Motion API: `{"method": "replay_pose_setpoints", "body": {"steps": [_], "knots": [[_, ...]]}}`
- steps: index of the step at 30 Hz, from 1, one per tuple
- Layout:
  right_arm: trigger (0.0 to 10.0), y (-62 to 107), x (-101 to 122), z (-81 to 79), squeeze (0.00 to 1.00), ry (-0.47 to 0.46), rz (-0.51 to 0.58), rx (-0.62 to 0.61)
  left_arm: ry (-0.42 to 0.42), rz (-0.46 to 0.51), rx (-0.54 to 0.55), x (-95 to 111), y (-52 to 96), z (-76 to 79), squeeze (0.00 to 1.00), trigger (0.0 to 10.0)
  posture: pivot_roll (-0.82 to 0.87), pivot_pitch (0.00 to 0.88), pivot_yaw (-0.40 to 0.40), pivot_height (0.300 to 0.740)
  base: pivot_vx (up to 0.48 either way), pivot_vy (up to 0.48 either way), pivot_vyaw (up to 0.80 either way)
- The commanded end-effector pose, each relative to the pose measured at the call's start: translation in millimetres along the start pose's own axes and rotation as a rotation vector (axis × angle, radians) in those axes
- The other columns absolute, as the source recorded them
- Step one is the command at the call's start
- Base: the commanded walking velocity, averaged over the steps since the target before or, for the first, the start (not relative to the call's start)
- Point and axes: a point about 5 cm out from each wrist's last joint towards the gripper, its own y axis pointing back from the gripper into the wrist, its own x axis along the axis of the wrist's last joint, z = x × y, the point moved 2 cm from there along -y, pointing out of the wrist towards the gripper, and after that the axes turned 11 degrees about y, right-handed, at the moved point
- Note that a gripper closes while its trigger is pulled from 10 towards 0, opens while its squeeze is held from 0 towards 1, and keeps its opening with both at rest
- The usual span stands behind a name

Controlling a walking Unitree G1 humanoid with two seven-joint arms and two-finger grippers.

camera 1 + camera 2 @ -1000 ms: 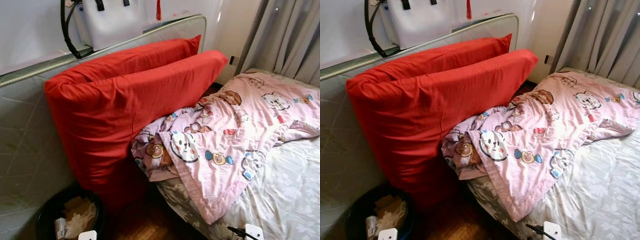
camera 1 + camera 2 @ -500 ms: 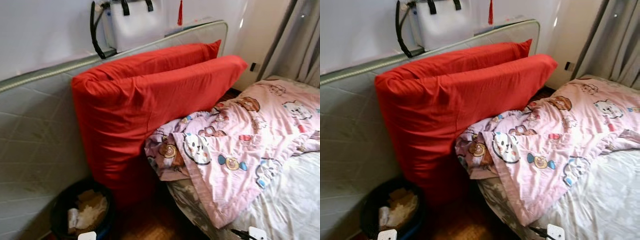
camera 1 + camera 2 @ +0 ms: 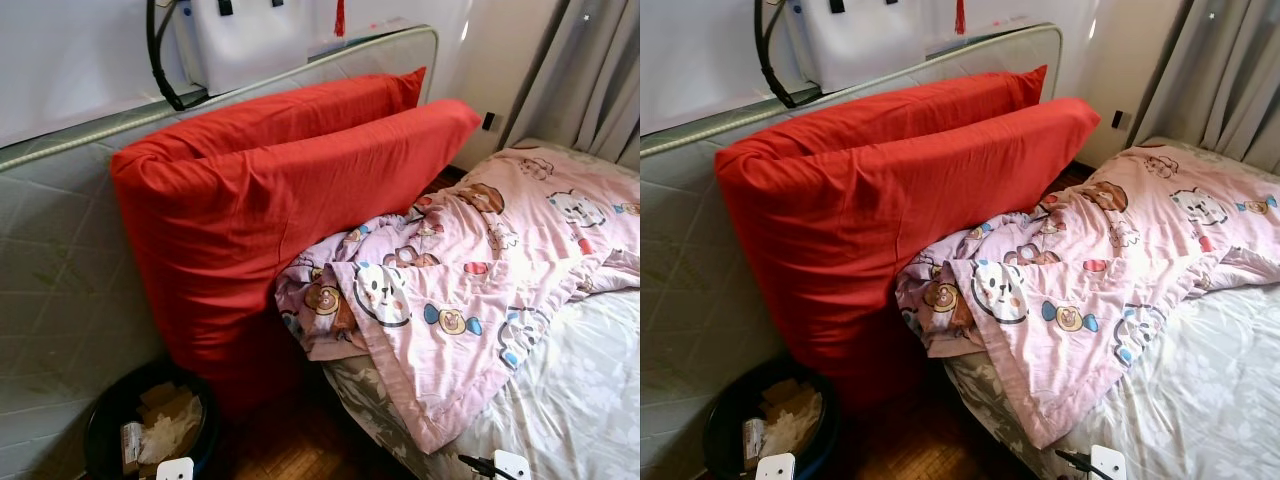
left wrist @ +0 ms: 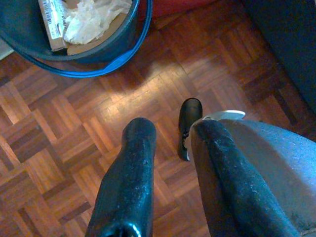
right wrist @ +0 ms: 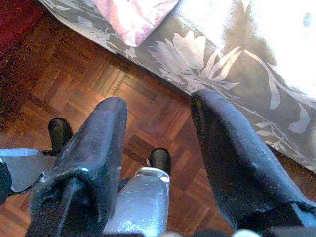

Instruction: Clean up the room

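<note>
Fingers of the left gripper [image 4: 170, 143] stand apart with nothing between them, hanging low over the parquet floor [image 4: 74, 133]. Near its tips sits a round black bin with a blue rim [image 4: 106, 61], holding crumpled white paper [image 4: 91, 17] and a small printed carton [image 4: 52, 19]. The right gripper [image 5: 158, 111] hangs just as low with its fingers spread wide and empty, over the same wood floor, close to the edge of the bed where a grey flower-patterned sheet [image 5: 222, 69] drapes down and a corner of pink quilt [image 5: 133, 15] overhangs it.

From the head views, the bin [image 3: 110, 420] stands on the floor at the foot of a grey quilted mattress [image 3: 60, 270] propped on edge against the wall. One thick red cushion [image 3: 270, 190], folded over on itself, leans upright against that mattress, its lower end just beside the bin. A pink cartoon-print quilt [image 3: 470, 270] lies rumpled across the bed, its bunched end pressed against the red cushion and one corner hanging over the side of the bed. The pale flowered sheet [image 3: 570, 390] shows bare next to it. A white bag with black straps [image 3: 250, 35] rests on top of the propped mattress against the wall, and grey curtains [image 3: 590, 80] hang beyond the far end of the bed.
</note>
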Motion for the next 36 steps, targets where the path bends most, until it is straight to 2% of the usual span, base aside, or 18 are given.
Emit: {"method": "replay_pose_setpoints", "body": {"steps": [1, 6, 10, 27, 36], "knots": [[10.0, -0.3, 1.1, -0.9, 0.0, 0.001, 0.005, 0.005, 0.009, -0.017, 0.005, -5.3, 1.3, -2.2, 0.0, 10.0, 0.07, 0.0, -0.009, 0.74, 0.0, 0.0, 0.0], [10.0, -0.5, 2.9, -1.1, 0.0, 0.017, 0.011, 0.01, 0.015, -0.013, 0.006, -4.5, 1.1, -1.8, 0.0, 10.0, 0.07, 0.0, -0.009, 0.74, 0.0, 0.0, 0.0], [10.0, -0.8, 4.1, -1.4, 0.0, 0.013, 0.014, 0.011, 0.017, -0.011, 0.007, -3.4, 0.7, -1.4, 0.0, 10.0, 0.07, 0.0, -0.008, 0.74, 0.0, 0.0, 0.71], [10.0, -0.8, 4.1, -1.7, 0.0, -0.022, 0.021, 0.006, 0.018, -0.009, 0.0, -2.7, 0.6, -1.0, 0.0, 10.0, 0.07, 0.0, -0.005, 0.74, 0.0, 0.0, 0.0], [10.0, -1.0, 3.5, -3.1, 0.0, -0.021, 0.018, 0.011, 0.012, -0.01, -0.001, -2.4, 0.7, -2.2, 0.0, 10.0, 0.07, 0.0, 0.001, 0.74, 0.248, 0.0, 0.0]]}}
